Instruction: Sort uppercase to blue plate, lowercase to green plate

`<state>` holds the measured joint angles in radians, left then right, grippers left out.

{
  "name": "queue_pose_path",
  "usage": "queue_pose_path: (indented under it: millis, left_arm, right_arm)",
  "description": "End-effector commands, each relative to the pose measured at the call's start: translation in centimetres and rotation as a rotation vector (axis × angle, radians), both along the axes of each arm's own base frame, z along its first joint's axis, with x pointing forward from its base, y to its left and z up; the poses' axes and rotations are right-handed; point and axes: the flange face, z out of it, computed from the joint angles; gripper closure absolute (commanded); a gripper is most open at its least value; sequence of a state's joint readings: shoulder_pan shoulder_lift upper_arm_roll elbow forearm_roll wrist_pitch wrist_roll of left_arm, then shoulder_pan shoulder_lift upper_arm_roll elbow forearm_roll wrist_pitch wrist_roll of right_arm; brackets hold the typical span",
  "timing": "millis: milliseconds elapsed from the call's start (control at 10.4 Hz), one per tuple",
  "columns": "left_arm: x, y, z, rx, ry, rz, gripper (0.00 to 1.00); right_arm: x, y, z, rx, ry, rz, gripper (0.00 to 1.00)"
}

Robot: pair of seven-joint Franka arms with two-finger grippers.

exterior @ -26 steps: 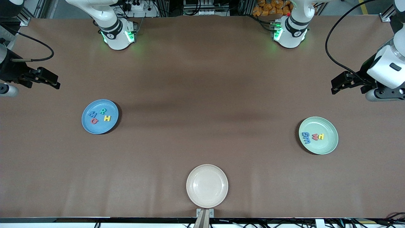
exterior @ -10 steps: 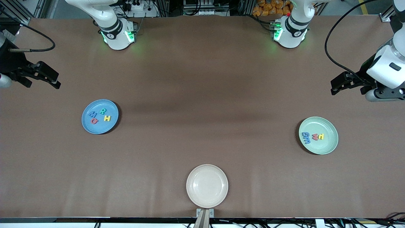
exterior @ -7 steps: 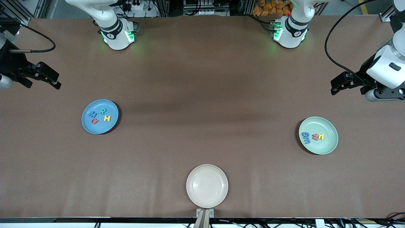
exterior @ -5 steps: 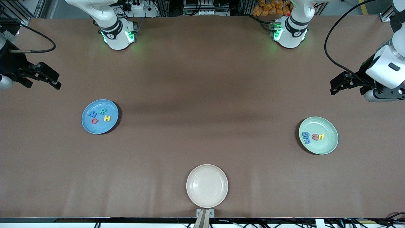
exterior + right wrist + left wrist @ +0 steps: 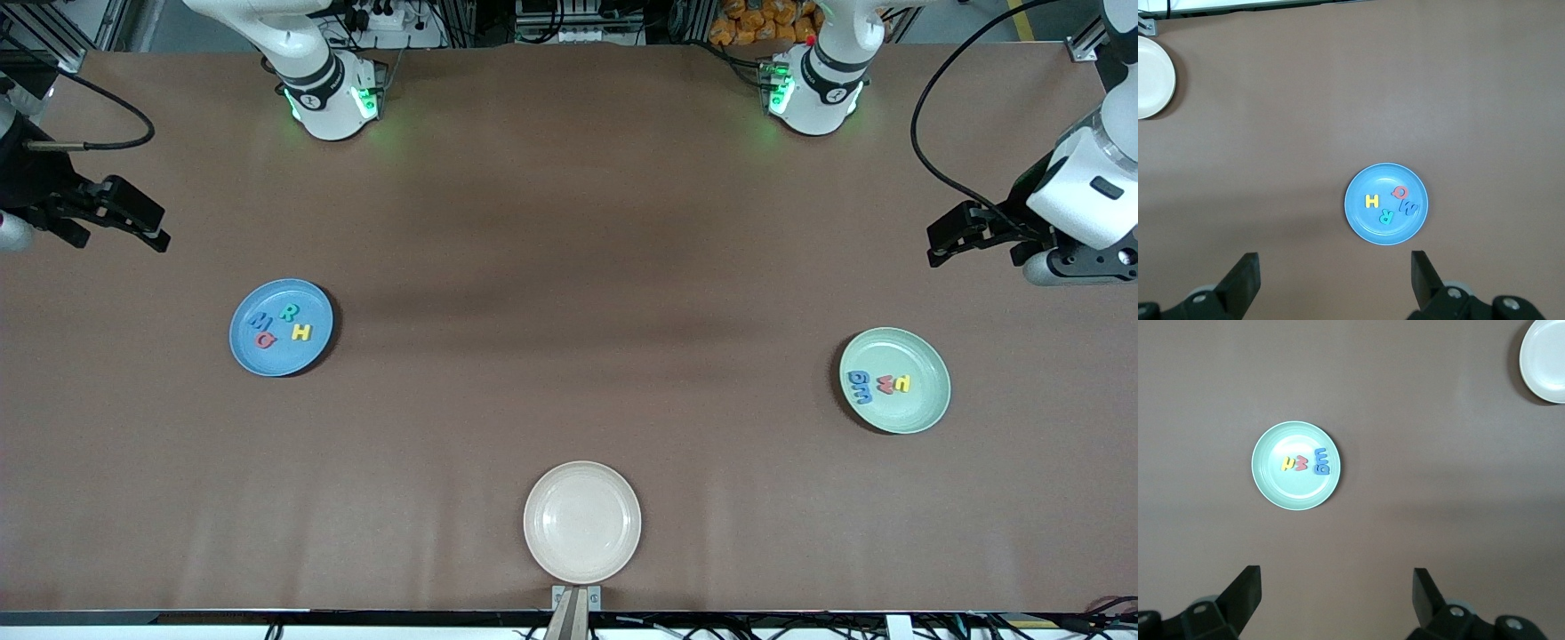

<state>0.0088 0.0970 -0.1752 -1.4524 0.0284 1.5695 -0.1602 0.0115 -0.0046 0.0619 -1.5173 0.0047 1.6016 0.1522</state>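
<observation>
The blue plate (image 5: pixel 281 327) lies toward the right arm's end and holds the teal R (image 5: pixel 289 312), yellow H (image 5: pixel 302 332), red Q (image 5: pixel 264 340) and blue M (image 5: pixel 260 322); it also shows in the right wrist view (image 5: pixel 1386 203). The green plate (image 5: pixel 894 380) lies toward the left arm's end and holds the yellow letter (image 5: pixel 901 384), the red letter (image 5: pixel 885 384) and the blue e and g (image 5: pixel 859 387); it also shows in the left wrist view (image 5: pixel 1295 465). My right gripper (image 5: pixel 147 227) is open and empty, high over the table's end. My left gripper (image 5: pixel 944 244) is open and empty, high over its end.
A cream plate (image 5: pixel 582 522) lies empty at the table's edge nearest the front camera, midway between the arms. It shows at the edge of the left wrist view (image 5: pixel 1545 360) and the right wrist view (image 5: pixel 1153 77).
My right gripper has drifted slightly toward the table's edge and a little higher in the view. My left gripper has barely shifted. The letters and plates have not moved.
</observation>
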Motion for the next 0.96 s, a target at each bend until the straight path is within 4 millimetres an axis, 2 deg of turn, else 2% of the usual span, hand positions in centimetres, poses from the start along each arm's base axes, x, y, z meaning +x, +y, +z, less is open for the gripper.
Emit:
queue_pose_path:
  millis: [0,480,864]
  left_arm:
    - [0.0,-0.2,0.2,0.023,-0.010,0.007,0.00]
    - [0.1,-0.2,-0.1,0.025,-0.008,0.007,0.00]
    - [0.1,-0.6,0.0,0.023,-0.007,-0.001,0.00]
  right_arm:
    - [-0.1,0.4,0.1,0.013,-0.002,-0.008,0.00]
    - [0.0,0.4,-0.2,0.015,0.004,-0.009,0.00]
    - [0.3,-0.5,-0.6,0.016,0.013,-0.023,0.00]
